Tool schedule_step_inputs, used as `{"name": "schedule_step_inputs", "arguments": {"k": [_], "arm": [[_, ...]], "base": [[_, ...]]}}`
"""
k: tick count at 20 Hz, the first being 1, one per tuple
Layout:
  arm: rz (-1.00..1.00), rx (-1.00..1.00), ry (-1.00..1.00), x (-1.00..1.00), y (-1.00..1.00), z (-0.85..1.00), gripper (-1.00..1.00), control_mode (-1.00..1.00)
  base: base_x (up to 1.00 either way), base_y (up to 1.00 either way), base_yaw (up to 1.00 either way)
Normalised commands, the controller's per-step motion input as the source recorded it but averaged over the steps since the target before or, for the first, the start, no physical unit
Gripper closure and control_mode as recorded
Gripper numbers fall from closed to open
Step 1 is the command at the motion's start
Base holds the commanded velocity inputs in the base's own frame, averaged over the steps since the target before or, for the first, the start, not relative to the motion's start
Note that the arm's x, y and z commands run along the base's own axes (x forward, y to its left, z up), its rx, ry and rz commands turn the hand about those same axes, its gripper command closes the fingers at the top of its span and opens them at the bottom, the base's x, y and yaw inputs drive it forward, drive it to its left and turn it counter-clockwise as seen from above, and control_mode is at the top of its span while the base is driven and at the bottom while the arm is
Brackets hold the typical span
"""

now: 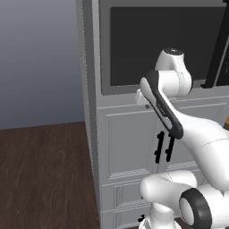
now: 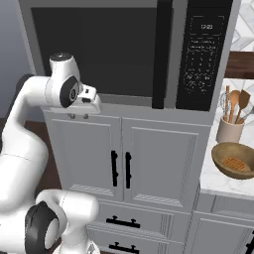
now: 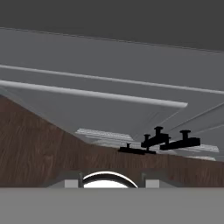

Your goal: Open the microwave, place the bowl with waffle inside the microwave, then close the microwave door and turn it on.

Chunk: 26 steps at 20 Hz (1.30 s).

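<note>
A: Where is the microwave (image 2: pixel 124 52)?
B: Built into the grey cabinet wall, above a pair of panelled cabinet doors (image 2: pixel 121 161). Its door (image 2: pixel 96 49) is shut, dark glass across most of it, with the tall black bar handle (image 2: pixel 159 54) on its right side and a black keypad panel (image 2: pixel 203 52) beyond that.

A: And the bowl (image 2: pixel 234 159)?
B: On the pale surface (image 2: pixel 221 181) at the far right of the right base view, well apart from the microwave and lower than it. It looks wooden there, with a waffle (image 2: pixel 234 163) lying inside. A jar of wooden spoons (image 2: pixel 230 124) stands just behind it.

A: The arm?
B: Its wrist is raised in front of the lower left corner of the microwave, with the hand just below the door's bottom edge.

A: Is the claw (image 3: pixel 109 181) spread or pinched?
B: Spread; the hand view catches the finger tips (image 3: pixel 70 183) wide apart at its bottom edge. Nothing lies between them. That view looks down the cabinet fronts to the black cabinet handles (image 3: pixel 168 141) and the dark wooden floor (image 3: pixel 39 148).
</note>
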Motion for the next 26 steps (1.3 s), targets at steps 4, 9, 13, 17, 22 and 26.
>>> {"name": "schedule_step_inputs", "arguments": {"k": [4,9,13,17,22,26], "arm": [[0.0,0.0,-0.09,-0.38,-0.2,0.18,-1.0,-1.0],[-0.02,0.11,-0.47,-0.6,-0.93,0.67,-1.0,-1.0],[-0.06,0.2,-0.51,-0.16,-1.0,0.68,-1.0,-1.0],[-0.02,0.07,-0.14,0.0,-0.58,0.14,-1.0,-1.0],[0.0,0.0,0.0,0.02,-0.04,0.0,-1.0,-1.0],[-0.01,0.0,0.0,0.03,-0.41,0.0,-1.0,-1.0]], "base": [[0.0,0.0,0.0],[0.0,0.0,0.0],[0.0,0.0,0.0],[0.0,0.0,0.0],[0.0,0.0,0.0],[0.0,0.0,0.0]]}}
